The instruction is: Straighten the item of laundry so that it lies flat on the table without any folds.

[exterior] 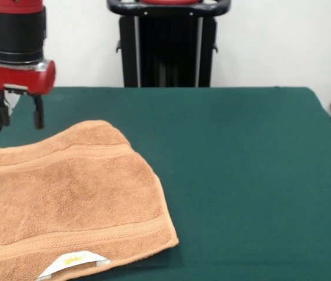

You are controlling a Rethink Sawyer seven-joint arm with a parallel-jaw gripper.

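Front view — towel (72, 199) flat on table (241, 175).

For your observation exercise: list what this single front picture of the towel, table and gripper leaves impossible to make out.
- Orange-tan towel: its left and lower edges run off the picture, so full flatness is unknown.
- White label: partly cut by the bottom edge; its crown is too small to read.
- Green table: near edge out of frame.
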